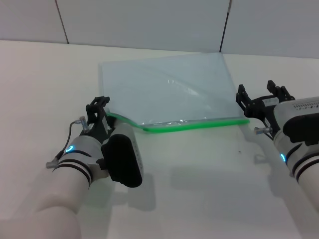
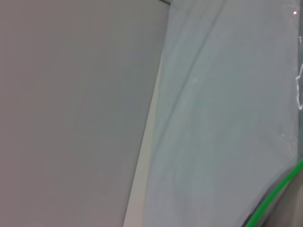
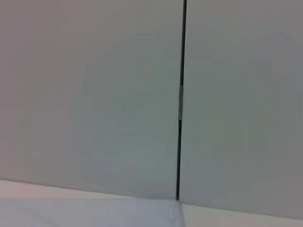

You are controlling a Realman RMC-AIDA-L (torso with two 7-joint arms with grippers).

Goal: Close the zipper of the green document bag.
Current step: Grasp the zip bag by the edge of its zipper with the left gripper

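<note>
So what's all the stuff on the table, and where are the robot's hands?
green document bag: one, see-through pale blue-green, flat on the table, middle.
zipper: one, bright green strip, along the bag's edge nearest the robot, wavy toward its left end.
table: one, white, under everything.
wall: white panels with dark seams, behind the table.
left gripper: one, black, at the left end of the zipper.
right gripper: one, black, open, just beyond the right end of the zipper.
</note>
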